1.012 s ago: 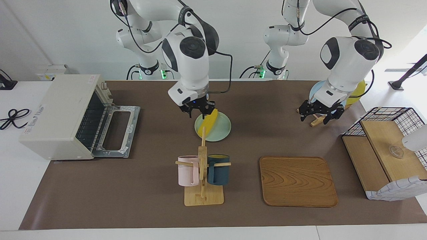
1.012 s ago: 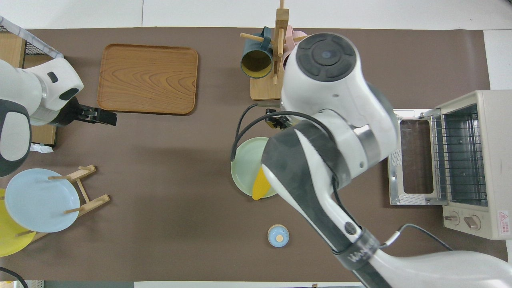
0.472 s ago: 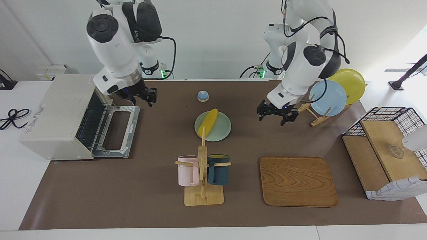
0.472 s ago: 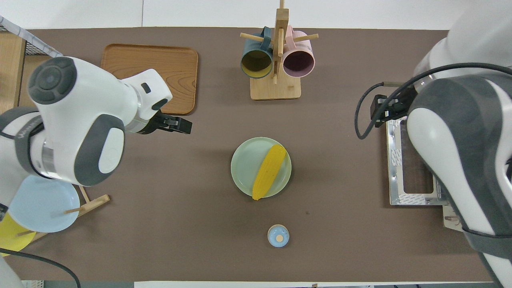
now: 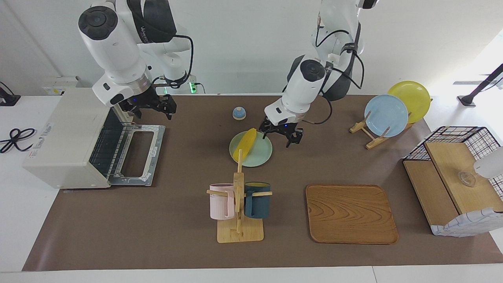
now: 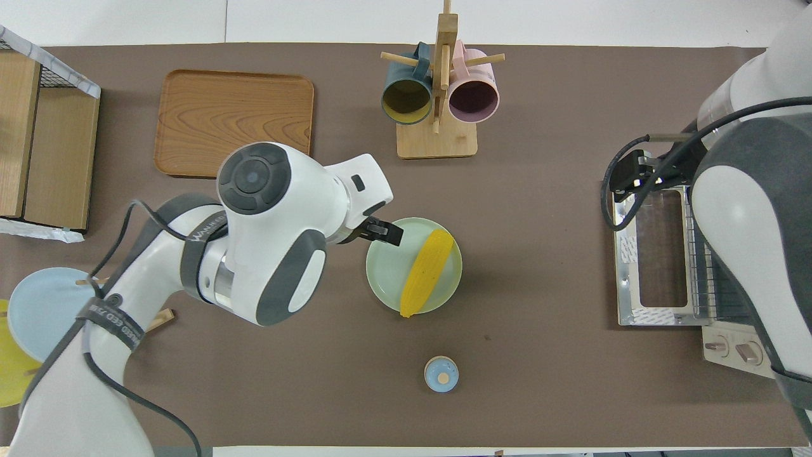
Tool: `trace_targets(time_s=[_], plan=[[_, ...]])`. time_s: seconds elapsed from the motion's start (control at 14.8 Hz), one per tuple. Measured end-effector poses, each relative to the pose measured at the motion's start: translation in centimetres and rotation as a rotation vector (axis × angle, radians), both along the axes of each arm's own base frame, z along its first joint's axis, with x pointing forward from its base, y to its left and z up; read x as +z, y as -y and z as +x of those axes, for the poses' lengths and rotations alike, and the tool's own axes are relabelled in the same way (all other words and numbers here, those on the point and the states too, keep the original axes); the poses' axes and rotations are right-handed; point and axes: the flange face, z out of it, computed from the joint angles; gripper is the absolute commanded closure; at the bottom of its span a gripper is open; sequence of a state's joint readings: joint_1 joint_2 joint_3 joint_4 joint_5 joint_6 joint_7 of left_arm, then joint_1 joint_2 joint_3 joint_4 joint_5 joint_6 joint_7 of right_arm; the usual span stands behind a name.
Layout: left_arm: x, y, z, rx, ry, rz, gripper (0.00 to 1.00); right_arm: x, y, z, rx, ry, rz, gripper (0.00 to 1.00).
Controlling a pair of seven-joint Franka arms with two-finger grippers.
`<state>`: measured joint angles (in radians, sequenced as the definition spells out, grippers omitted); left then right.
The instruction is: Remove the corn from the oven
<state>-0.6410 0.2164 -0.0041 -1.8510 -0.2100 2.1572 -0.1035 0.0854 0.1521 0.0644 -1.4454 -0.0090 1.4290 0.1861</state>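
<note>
- Facing view: the corn (image 5: 245, 144) lies on a pale green plate (image 5: 260, 154) mid-surface, out of the oven (image 5: 74, 135), whose door (image 5: 137, 154) hangs open at the right arm's end of the surface.
- The left gripper (image 5: 281, 136) hangs empty with its fingers spread, over the plate's rim toward the left arm's end, just beside the corn and not touching it.
- The right gripper (image 5: 151, 107) is raised over the open door, fingers parted, grasping nothing.
- Overhead view: the corn (image 6: 427, 272) lies slantwise across the plate (image 6: 387, 270), one tip past the rim nearer the robots.
- The left gripper (image 6: 379, 231) overlaps the plate's edge; the right gripper (image 6: 634, 178) is above the door (image 6: 653, 257) of the oven (image 6: 755, 266).
- A small blue bell (image 6: 441, 374) stands nearer the robots than the plate; a mug rack (image 6: 438, 95) stands farther.
</note>
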Motion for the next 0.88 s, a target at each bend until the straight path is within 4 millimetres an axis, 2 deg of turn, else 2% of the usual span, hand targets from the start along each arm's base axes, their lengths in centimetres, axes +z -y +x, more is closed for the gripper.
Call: trace_targets(time_s=[0.2, 0.34, 0.61, 0.88], plan=[[-2.8, 4.8, -2.3, -0.073, -0.007, 0.009, 0.0, 0.0, 1.3, 0.1, 0.023, -0.004, 0.005, 0.0], [-4.3, 6.6, -2.3, -0.094, -0.015, 0.016, 0.0, 0.0, 3.0, 0.0, 0.02, -0.022, 0.008, 0.0], [-6.5, 8.6, -2.6, -0.12, -0.029, 0.028, 0.0, 1.8, 3.8, -1.6, 0.045, -0.037, 0.011, 0.0], [-7.9, 8.9, -2.8, -0.124, -0.039, 0.039, 0.0, 2.2, 3.7, -2.6, 0.086, -0.033, 0.015, 0.0]])
